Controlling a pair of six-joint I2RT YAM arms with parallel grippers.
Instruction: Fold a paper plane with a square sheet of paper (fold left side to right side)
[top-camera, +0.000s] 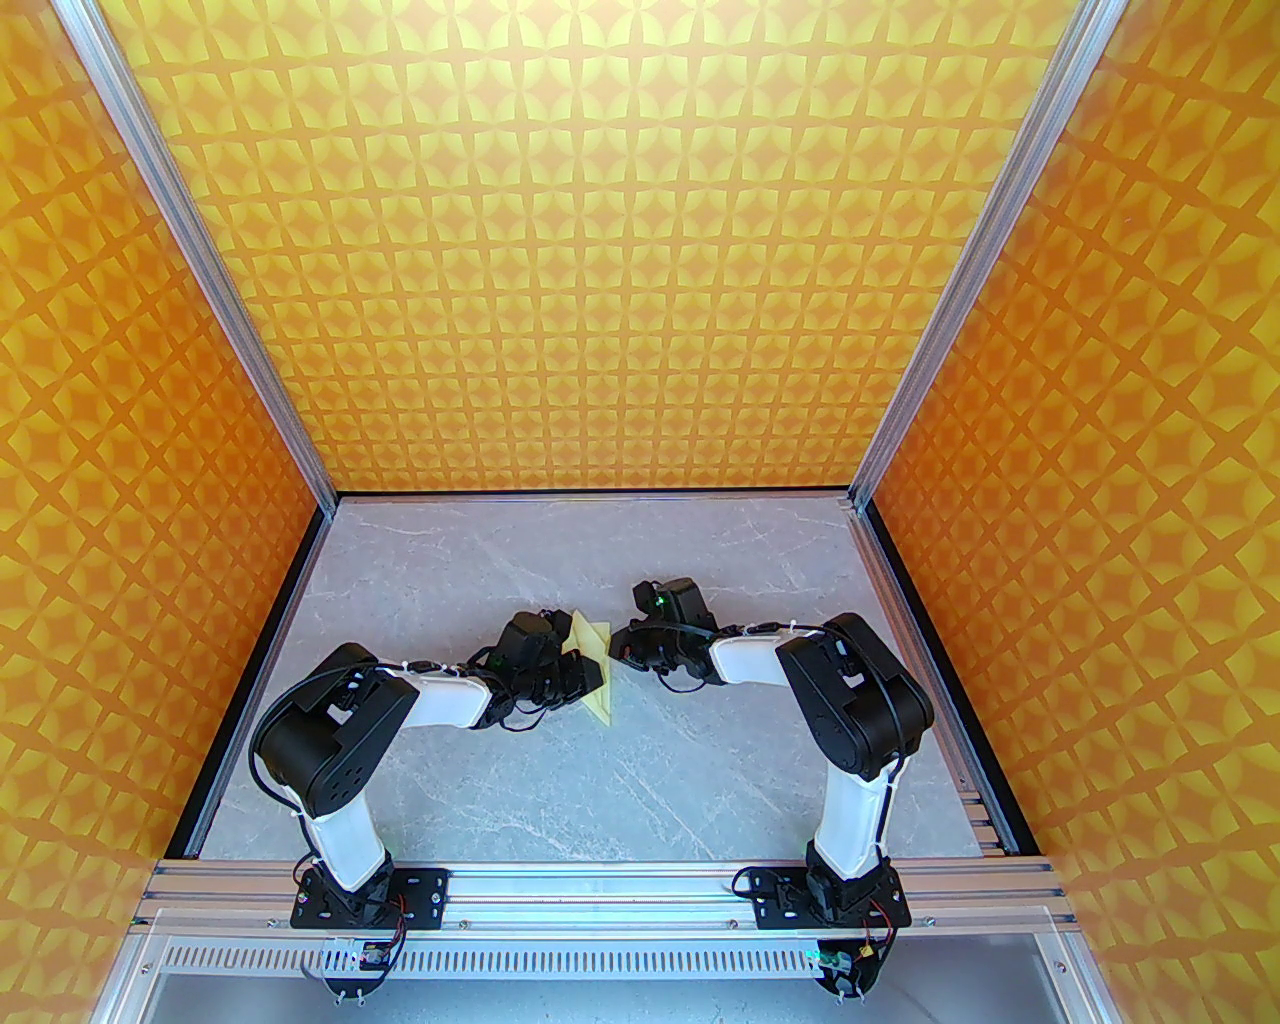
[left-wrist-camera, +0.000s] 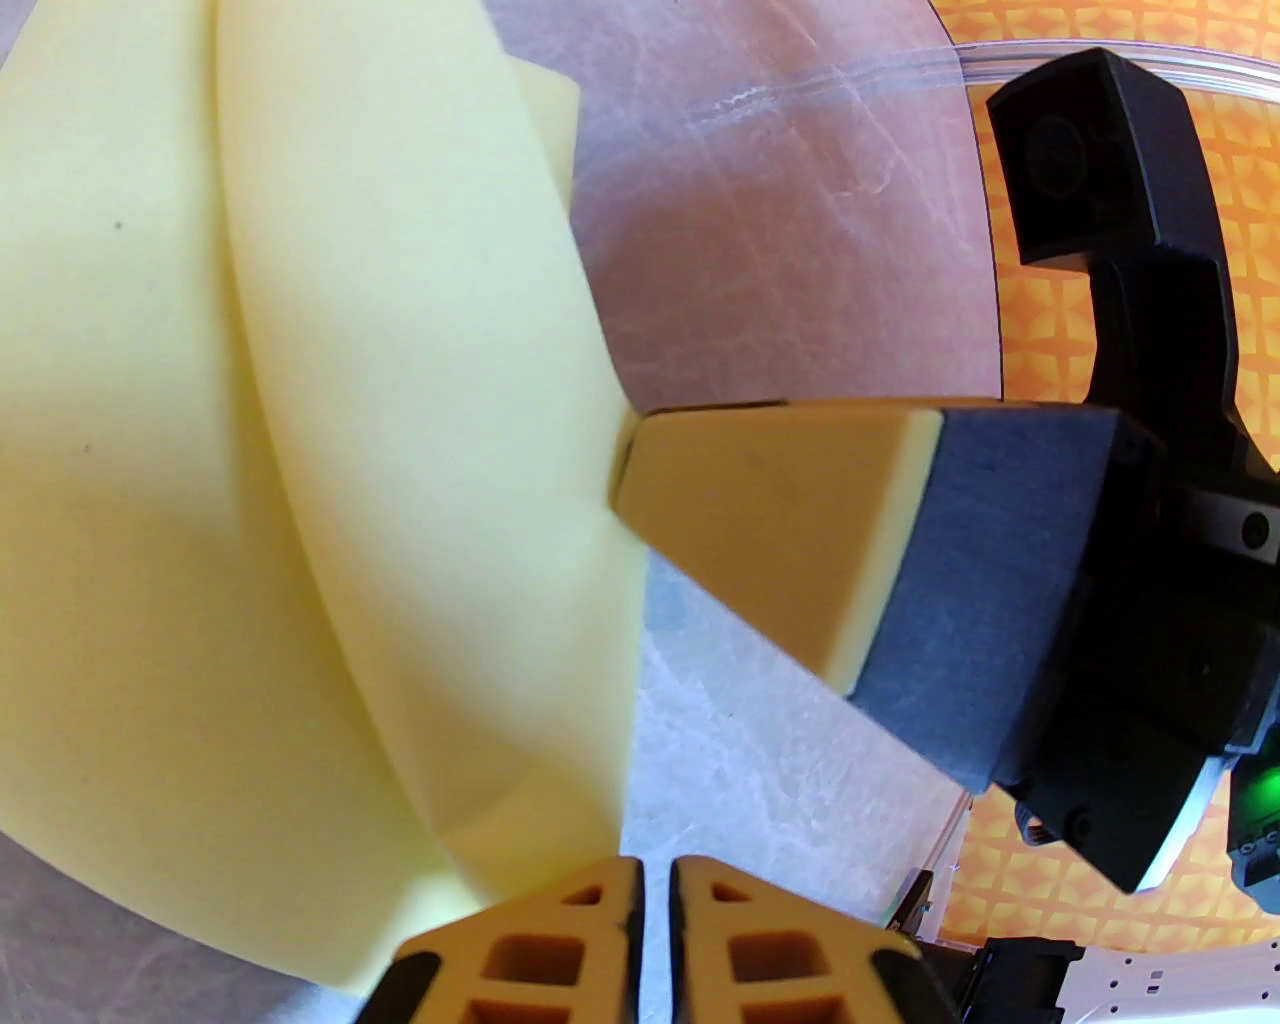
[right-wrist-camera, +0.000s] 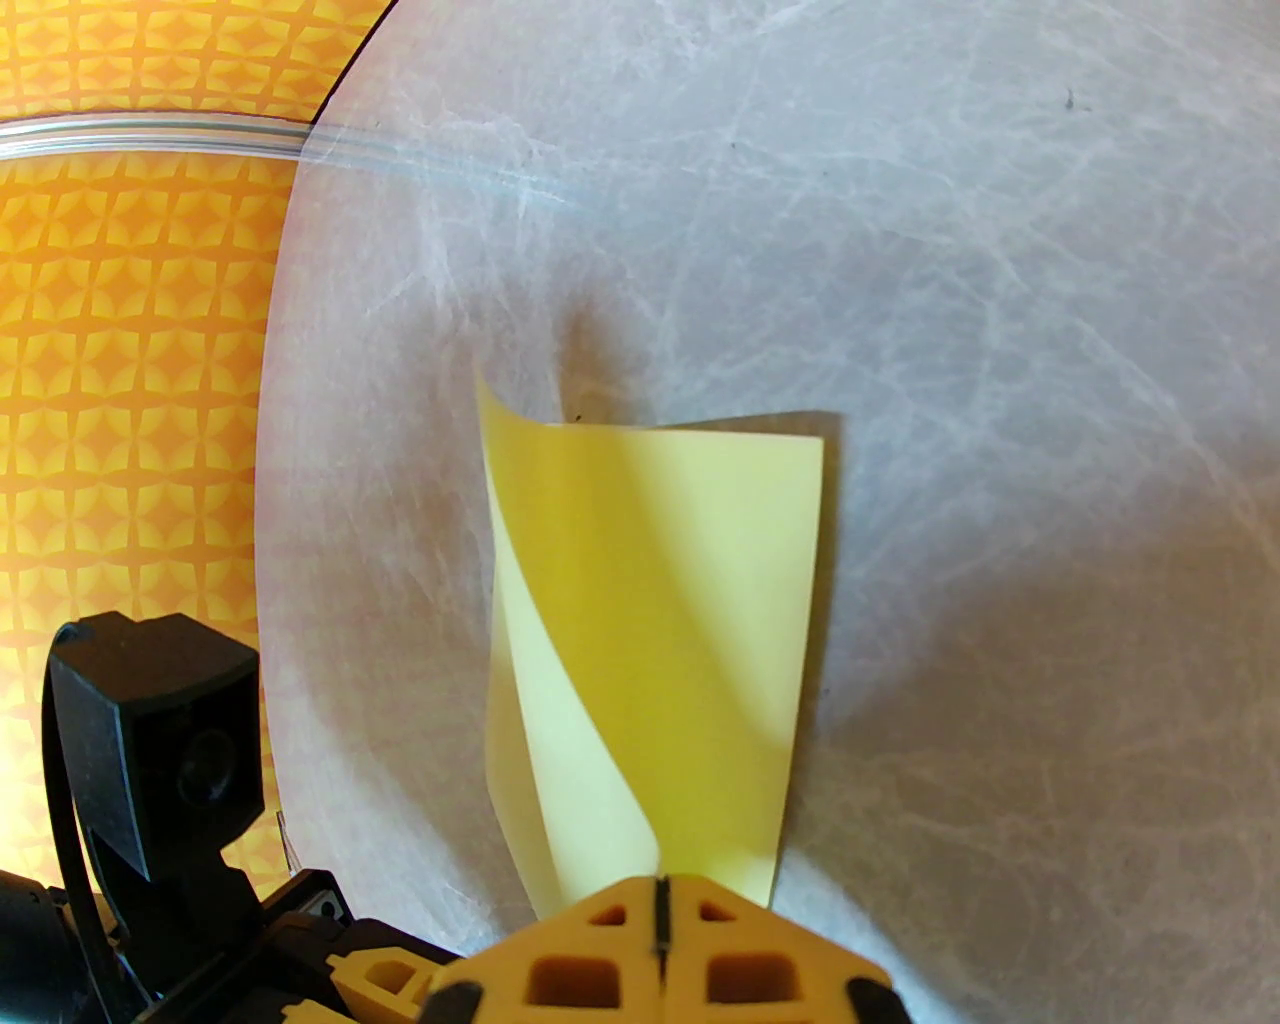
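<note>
Item: the square sheet of paper, pale yellow, curled and partly doubled over. It was about the middle of the tabletop, between my two grippers. My right gripper was clamped on one edge. My left gripper had its jaws drawn nearly together at another edge; I could not tell whether they pinched it.
</note>
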